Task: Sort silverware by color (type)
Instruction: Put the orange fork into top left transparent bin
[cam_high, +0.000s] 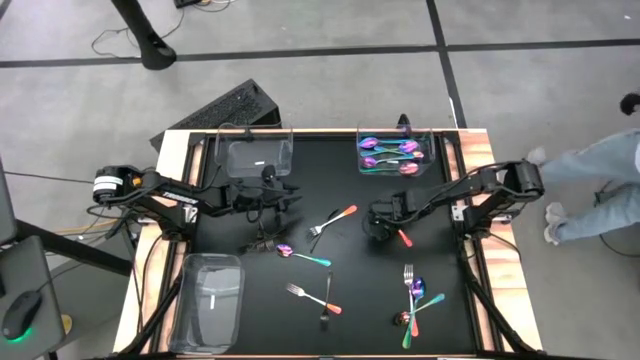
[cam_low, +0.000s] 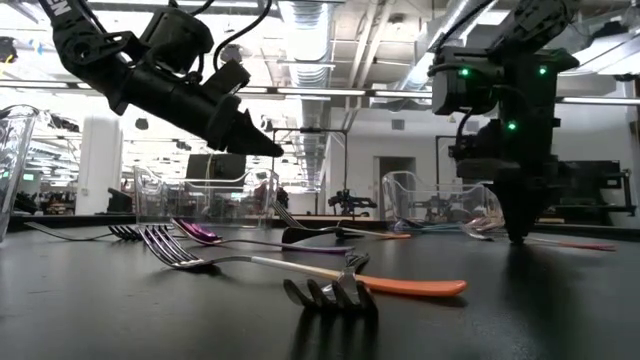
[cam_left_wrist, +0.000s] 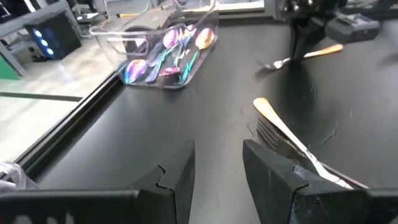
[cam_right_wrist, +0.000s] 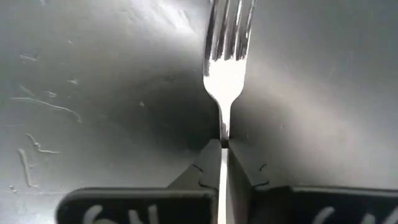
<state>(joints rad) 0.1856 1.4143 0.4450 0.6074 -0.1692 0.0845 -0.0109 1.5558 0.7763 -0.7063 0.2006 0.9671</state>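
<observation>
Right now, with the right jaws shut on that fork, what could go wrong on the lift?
1. The right gripper pinches the silver-tined fork with the orange-red handle only on its thin neck, so it may pivot or slip when lifted.
2. The jaws stand right at the black tabletop, so a sideways move before lifting could scrape it.
3. The clear plastic tray of iridescent spoons has raised walls; a low carry could clip its rim.

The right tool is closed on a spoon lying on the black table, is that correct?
Not quite: the right tool is closed on a fork, not a spoon. The right wrist view shows its tines clearly. The rest is correct: it lies on the black table.
</observation>
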